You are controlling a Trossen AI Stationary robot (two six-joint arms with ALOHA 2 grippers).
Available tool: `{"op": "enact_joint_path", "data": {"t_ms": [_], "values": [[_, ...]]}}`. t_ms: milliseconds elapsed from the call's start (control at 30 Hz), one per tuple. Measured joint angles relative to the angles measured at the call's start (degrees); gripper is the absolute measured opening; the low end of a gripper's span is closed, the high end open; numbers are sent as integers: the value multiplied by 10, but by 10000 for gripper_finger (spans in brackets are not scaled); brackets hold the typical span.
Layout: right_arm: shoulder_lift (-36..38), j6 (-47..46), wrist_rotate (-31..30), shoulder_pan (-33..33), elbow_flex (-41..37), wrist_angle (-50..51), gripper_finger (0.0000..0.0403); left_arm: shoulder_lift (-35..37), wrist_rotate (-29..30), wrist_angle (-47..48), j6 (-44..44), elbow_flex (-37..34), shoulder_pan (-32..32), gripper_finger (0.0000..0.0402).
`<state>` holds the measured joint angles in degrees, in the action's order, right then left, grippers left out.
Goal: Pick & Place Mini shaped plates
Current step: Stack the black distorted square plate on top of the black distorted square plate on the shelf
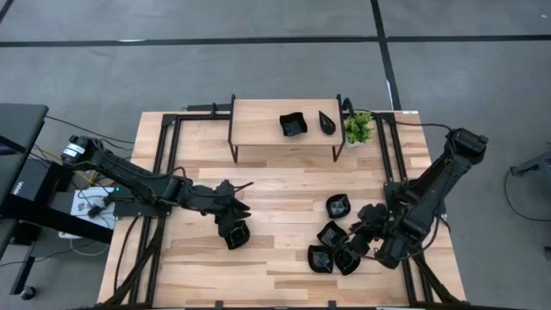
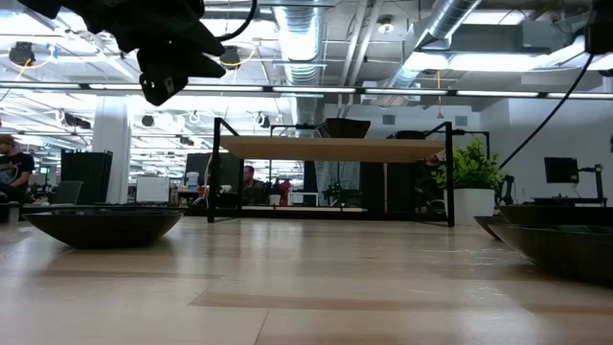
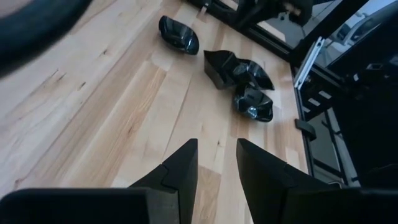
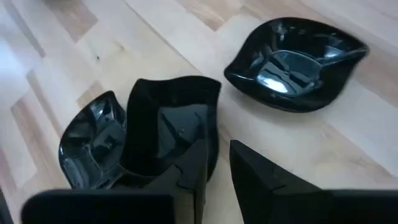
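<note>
Near the table's right front, four mini shaped plates (image 1: 337,234) lay clustered, two more on the shelf (image 1: 258,116)
Right gripper (image 4: 214,155) moved above the plates, part-open and empty; left gripper (image 3: 216,163) hung part-open, empty. Glossy, stiff, likely slippery: grip the raised rim

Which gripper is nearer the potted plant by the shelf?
Right. The right gripper works below the potted plant among the plates; the left gripper sits farther across the table.
</note>
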<state>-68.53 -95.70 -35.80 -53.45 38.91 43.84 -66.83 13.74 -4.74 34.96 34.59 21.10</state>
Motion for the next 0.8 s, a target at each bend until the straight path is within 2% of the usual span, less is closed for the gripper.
{"op": "enact_joint_path", "data": {"t_ms": [200,467,600,800], "values": [[0,62,14,21,-41,-103,89,0,0,0,-2,0,0,112],[0,214,64,61,-47,-121,131,0,0,-1,-3,0,0,112],[0,287,104,85,-47,-129,133,0,0,-3,-2,0,0,112],[-1,344,129,124,-47,-143,119,0,-1,-5,-2,0,0,112]]}}
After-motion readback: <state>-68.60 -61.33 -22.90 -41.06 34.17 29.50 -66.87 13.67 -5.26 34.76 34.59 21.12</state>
